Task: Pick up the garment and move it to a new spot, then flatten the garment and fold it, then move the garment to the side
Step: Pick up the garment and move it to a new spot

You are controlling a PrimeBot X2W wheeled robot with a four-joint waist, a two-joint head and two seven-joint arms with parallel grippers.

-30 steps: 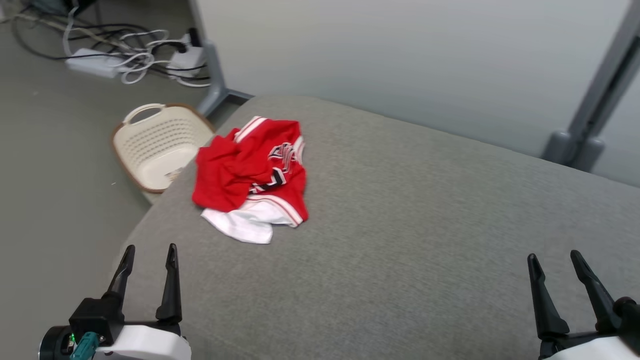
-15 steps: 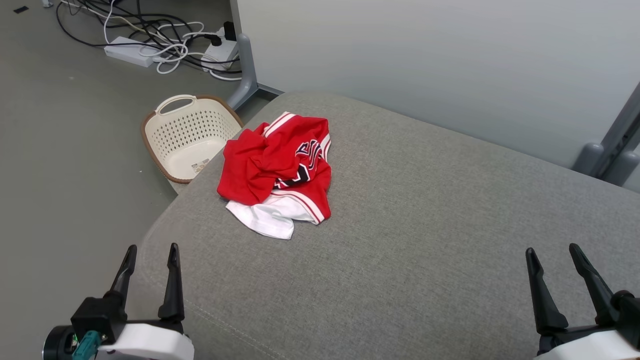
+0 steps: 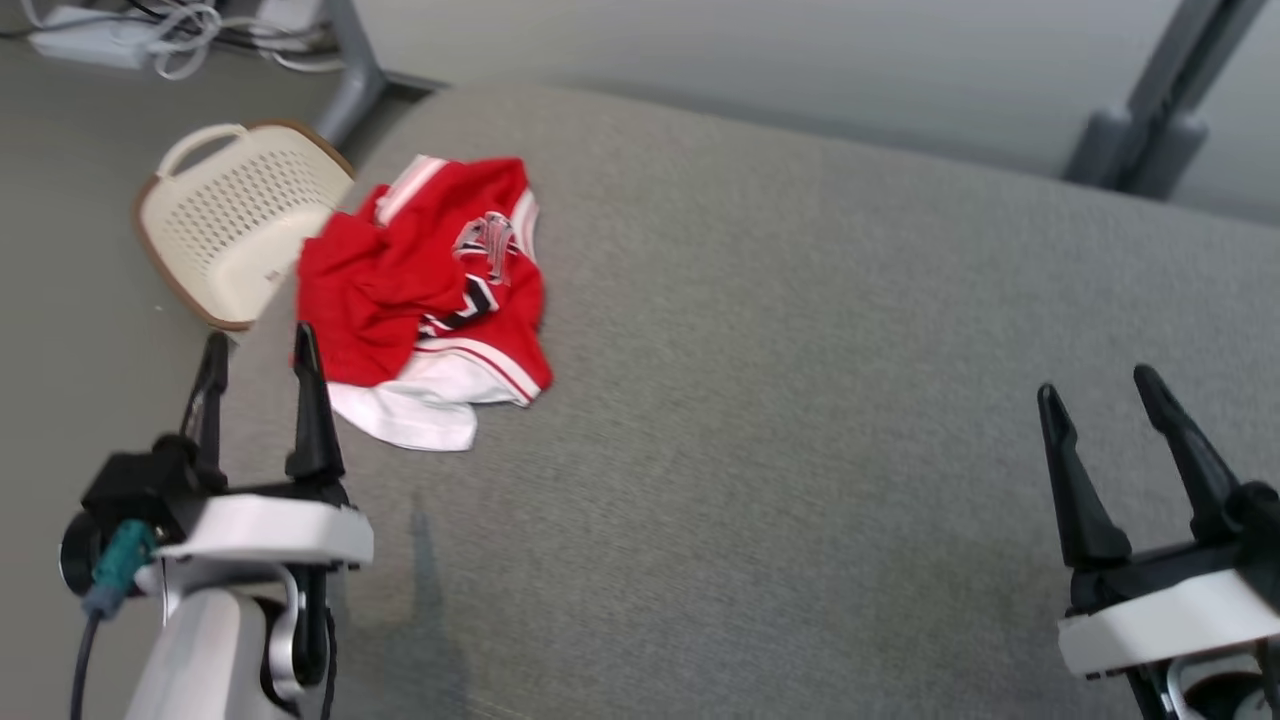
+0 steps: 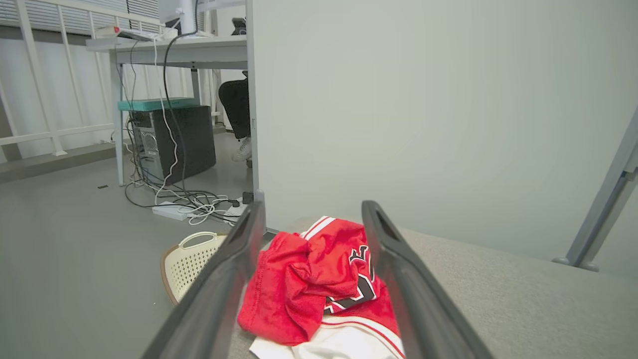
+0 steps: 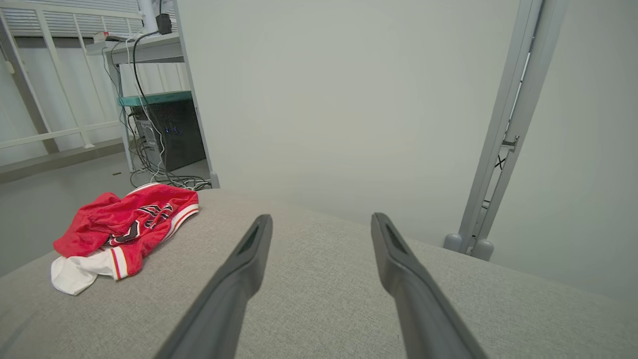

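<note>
While the garment (image 3: pixel 425 290) is lying crumpled on the grey cushion (image 3: pixel 800 350), it is being seen at 10 o'clock in the head view, near the cushion's left edge. Red fabric is being shown on top, white fabric at its 6 o'clock edge. Left gripper (image 3: pixel 259 336) is being held wide open, nothing gripped, with the garment at its 1 o'clock, just beside the fingertips; contact cannot be told. In the left wrist view the garment is being framed between the two fingers (image 4: pixel 403 279). Right gripper (image 3: pixel 1096 382) is being held wide open too, empty, over the cushion at 4 o'clock, well apart from the garment. Basket (image 3: pixel 215 215) is being seen on the floor (image 3: pixel 60 300) at the garment's 10 o'clock, just beside the cushion corner.
</note>
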